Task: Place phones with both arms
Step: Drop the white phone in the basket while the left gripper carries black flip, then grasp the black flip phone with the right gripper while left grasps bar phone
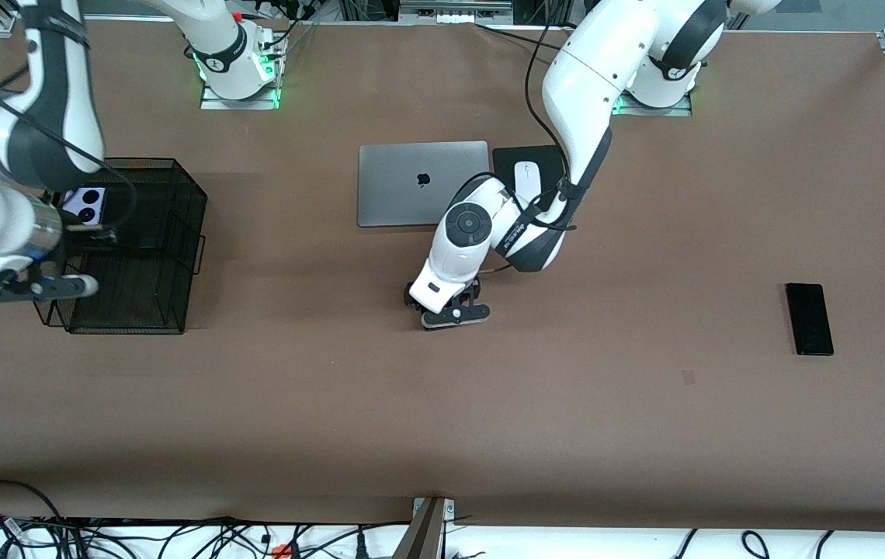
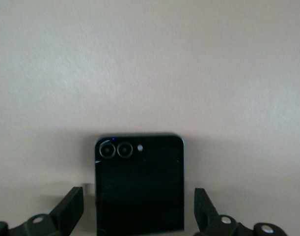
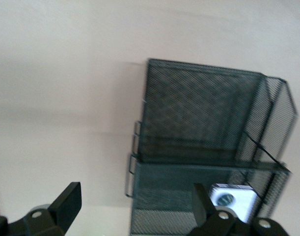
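Note:
My left gripper (image 1: pixel 454 313) is low over the middle of the table, open. In the left wrist view its fingers (image 2: pixel 71 209) stand on either side of the squarish black phone (image 2: pixel 139 187), which lies flat on the table; apart or touching, I cannot tell. That phone is hidden under the hand in the front view. My right gripper (image 1: pixel 43 289) is open and empty above the black mesh basket (image 1: pixel 178 233), over its edge (image 3: pixel 135 209). The lilac-white phone (image 1: pixel 89 203) lies in the basket and also shows in the right wrist view (image 3: pixel 231 201). The long slim black phone (image 1: pixel 809 318) lies toward the left arm's end.
A shut grey laptop (image 1: pixel 421 182) lies farther from the front camera than the left gripper. Beside it is a white mouse (image 1: pixel 526 180) on a black pad (image 1: pixel 506 159). The left arm's forearm hangs over them. The basket has upright mesh walls (image 3: pixel 199 113).

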Controlling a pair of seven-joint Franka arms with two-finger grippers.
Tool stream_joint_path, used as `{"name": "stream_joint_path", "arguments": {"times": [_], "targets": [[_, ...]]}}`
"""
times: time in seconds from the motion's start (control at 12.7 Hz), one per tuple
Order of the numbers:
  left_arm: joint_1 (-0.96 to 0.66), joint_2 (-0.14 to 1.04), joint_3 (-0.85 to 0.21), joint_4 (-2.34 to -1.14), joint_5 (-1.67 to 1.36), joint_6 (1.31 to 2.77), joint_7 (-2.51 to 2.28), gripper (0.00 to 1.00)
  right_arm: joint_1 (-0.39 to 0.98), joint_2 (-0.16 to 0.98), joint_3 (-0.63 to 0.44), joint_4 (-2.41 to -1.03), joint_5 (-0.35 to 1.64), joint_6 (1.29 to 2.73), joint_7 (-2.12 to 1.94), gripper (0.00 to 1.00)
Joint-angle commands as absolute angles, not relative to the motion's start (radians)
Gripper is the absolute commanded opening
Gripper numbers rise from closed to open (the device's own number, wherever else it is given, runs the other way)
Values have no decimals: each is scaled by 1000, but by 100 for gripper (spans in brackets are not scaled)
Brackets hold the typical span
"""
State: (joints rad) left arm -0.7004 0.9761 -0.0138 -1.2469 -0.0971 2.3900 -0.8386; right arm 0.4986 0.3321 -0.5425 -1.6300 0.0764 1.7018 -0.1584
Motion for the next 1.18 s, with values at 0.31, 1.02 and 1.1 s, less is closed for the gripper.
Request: {"name": "stream_joint_path", "arguments": {"times": [0.31, 1.02, 1.1], "targets": [[-661, 804, 127, -1249, -68, 2123, -833, 100, 514, 403, -477, -1542, 149, 1684, -66, 99], [-83, 520, 163, -1361, -68, 1778, -39, 100, 730, 615, -371, -1480, 327, 2046, 158, 99], [-16, 520, 163, -1371, -67, 1778, 69, 100, 773, 658, -371, -1462, 330, 2107, 201, 99]]}}
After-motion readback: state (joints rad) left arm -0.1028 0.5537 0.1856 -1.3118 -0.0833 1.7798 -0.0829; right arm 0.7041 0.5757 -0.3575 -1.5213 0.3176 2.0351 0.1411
